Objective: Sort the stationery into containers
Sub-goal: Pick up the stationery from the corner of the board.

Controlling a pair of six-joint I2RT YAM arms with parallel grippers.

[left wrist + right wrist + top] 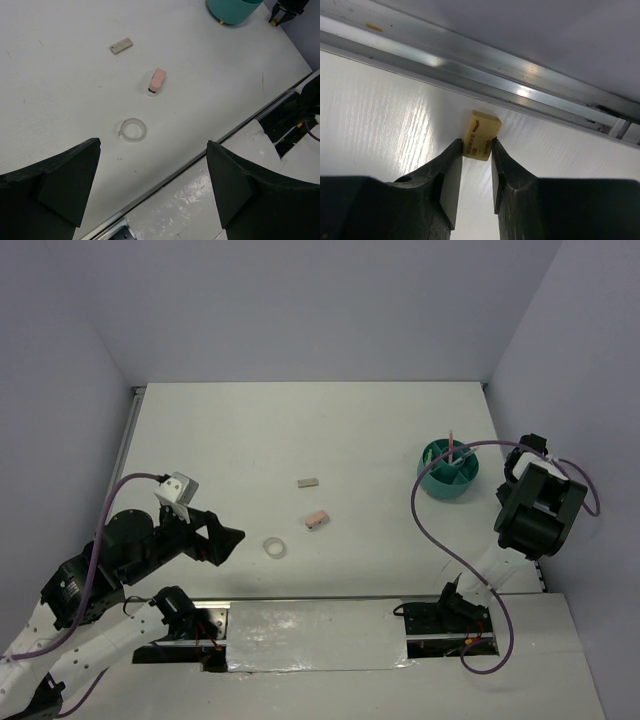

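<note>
Fingers (445, 175) of the right hand (478, 152) are closed on a tan eraser (481, 134), which lies beside a metal rail (520, 70) at the worktop (300, 430) edge, right of the teal organiser (447, 477). The left hand (152, 145) is held wide open above a tape ring (133, 130), near left; a pink stapler (157, 81) and a grey eraser (121, 46) are seen beyond.

The counter (380, 100) is white, with a fine ribbed grain and a soft sheen. Across the upper part of the right wrist view runs a shiny brushed metal rail (485, 60). The tan eraser (481, 131) looks matt. The fingers (445, 180) of the right pincer (476, 146) are matt black plastic. The tape ring (133, 130) is clear, and the teal organiser (232, 10) is smooth plastic.
</note>
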